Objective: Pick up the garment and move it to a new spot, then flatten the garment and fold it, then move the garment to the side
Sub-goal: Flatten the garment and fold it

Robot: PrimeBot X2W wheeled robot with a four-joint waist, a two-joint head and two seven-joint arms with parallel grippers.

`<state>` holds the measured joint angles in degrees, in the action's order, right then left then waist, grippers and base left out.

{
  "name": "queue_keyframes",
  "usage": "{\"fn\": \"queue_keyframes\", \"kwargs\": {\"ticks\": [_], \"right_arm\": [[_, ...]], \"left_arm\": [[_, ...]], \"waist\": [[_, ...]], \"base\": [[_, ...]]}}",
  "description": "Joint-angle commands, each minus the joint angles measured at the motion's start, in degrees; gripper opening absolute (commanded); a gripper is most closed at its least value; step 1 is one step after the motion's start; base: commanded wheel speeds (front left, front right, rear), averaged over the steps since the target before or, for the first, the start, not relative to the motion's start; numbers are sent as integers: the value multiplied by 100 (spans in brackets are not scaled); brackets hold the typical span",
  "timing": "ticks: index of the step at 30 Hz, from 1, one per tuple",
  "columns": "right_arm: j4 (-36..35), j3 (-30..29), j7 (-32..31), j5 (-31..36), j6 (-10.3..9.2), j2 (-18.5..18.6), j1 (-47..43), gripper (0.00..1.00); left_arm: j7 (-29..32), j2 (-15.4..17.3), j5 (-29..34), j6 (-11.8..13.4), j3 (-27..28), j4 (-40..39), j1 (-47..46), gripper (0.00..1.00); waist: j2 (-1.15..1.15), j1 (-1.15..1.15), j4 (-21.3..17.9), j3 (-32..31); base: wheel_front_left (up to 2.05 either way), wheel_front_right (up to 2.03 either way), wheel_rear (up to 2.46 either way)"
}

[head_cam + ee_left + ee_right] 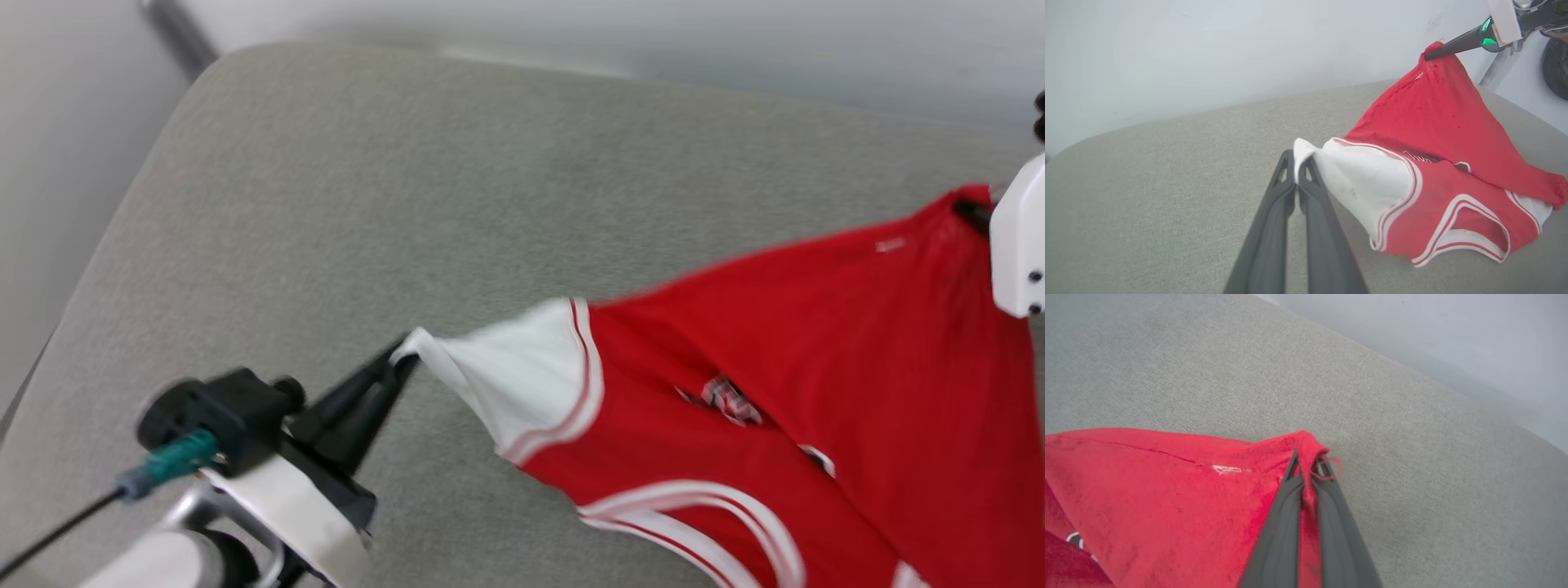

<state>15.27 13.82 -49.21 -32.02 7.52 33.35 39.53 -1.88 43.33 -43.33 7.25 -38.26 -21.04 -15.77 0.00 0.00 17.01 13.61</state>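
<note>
Jaws clamped on its white sleeve (1363, 183) and red corner (1306, 443), the left gripper (1295, 158) and right gripper (1306, 460) stretch the jersey (775, 367) taut, probably to flatten it.

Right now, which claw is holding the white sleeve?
The left claw pinches the white sleeve; the right claw grips the garment by a red corner.

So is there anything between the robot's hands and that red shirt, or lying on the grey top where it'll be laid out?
Nothing visible. The left hand is shut on a white sleeve of the jersey, and the right hand is shut on a red corner of it. The grey top in view around it shows nothing else.
</note>
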Motion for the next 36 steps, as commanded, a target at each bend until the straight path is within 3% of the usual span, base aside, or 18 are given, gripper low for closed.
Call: {"fn": "queue_keyframes", "kwargs": {"ticks": [1,14,19,26,36], "right_arm": [[-86,-16,78,-92,-6,40,137,0],[-1045,-326,455,-645,-5,161,528,0],[-1442,-616,553,-771,-5,49,564,0],[-1933,-971,679,-779,-5,-102,623,0],[-2415,-1325,849,-621,-5,-346,1047,0]], "left_arm": [[4,113,-5,47,133,-86,-125,0],[122,995,-282,281,1413,-623,-891,0],[246,1320,-167,388,1805,-723,-1324,0],[378,1482,-66,356,2137,-811,-2101,0],[666,1284,142,25,2137,-244,-3894,0]], "waist": [[0,0,-389,-364],[0,0,-1406,-960],[0,0,-1724,-993],[0,0,-1982,-941],[0,0,-2192,-289]], "base": [[0,0,0],[0,0,0],[0,0,0],[0,0,0],[0,0,0]]}}
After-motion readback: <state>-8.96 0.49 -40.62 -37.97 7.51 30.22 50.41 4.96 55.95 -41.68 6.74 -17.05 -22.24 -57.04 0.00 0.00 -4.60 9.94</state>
